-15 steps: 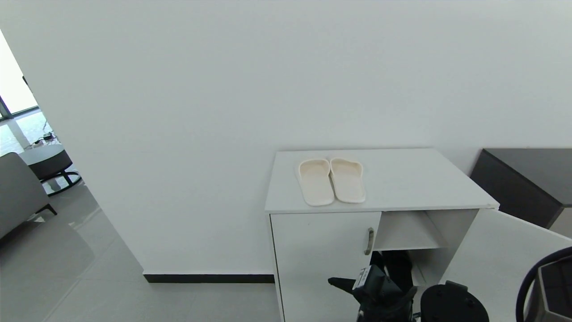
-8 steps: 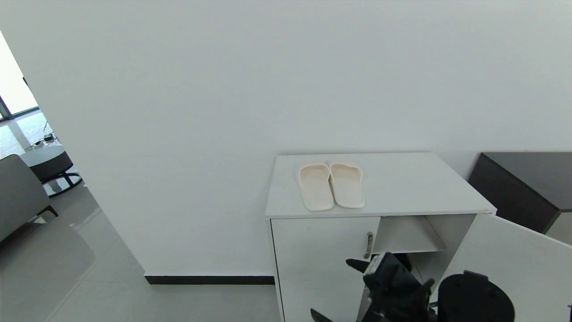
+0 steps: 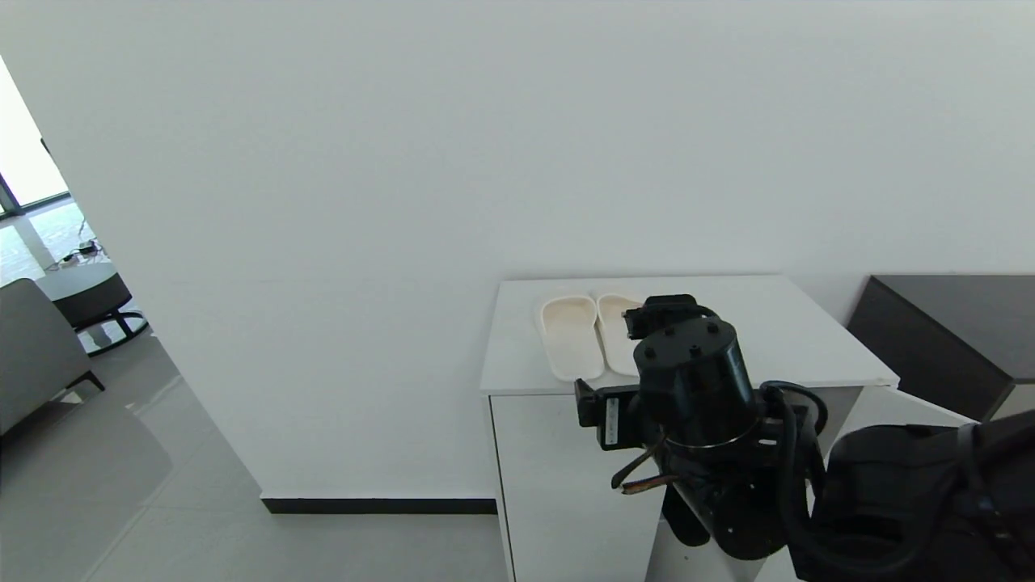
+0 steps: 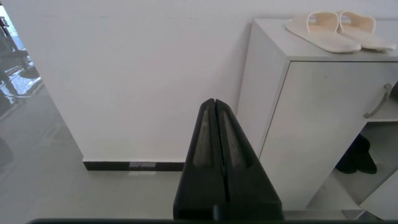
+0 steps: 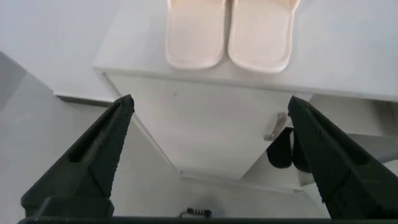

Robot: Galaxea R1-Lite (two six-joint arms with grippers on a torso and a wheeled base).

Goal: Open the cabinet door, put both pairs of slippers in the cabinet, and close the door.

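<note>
A cream pair of slippers (image 3: pixel 570 347) lies side by side on the white cabinet's top (image 3: pixel 776 339). My right arm (image 3: pixel 695 380) is raised in front of the cabinet, covering part of the right slipper and the opening. In the right wrist view my right gripper (image 5: pixel 211 106) is wide open and empty, above the cabinet's front edge, with the cream slippers (image 5: pixel 227 34) just beyond it. A dark pair of slippers (image 5: pixel 281 149) sits inside the lower compartment, behind the open right door (image 3: pixel 914 412). My left gripper (image 4: pixel 215 106) is shut and empty, low and left of the cabinet; the cream slippers (image 4: pixel 339 31) and dark pair (image 4: pixel 359 155) are ahead of it.
The cabinet's left door (image 3: pixel 550 477) is closed, with a metal handle (image 4: pixel 376 102). A dark low cabinet (image 3: pixel 954 323) stands to the right. A grey chair (image 3: pixel 32 347) and a round table (image 3: pixel 85 291) are far left, with bare floor between.
My right arm has risen from low in front of the cabinet opening to the height of the cabinet top, now hiding the opening. The cream slippers have not moved.
</note>
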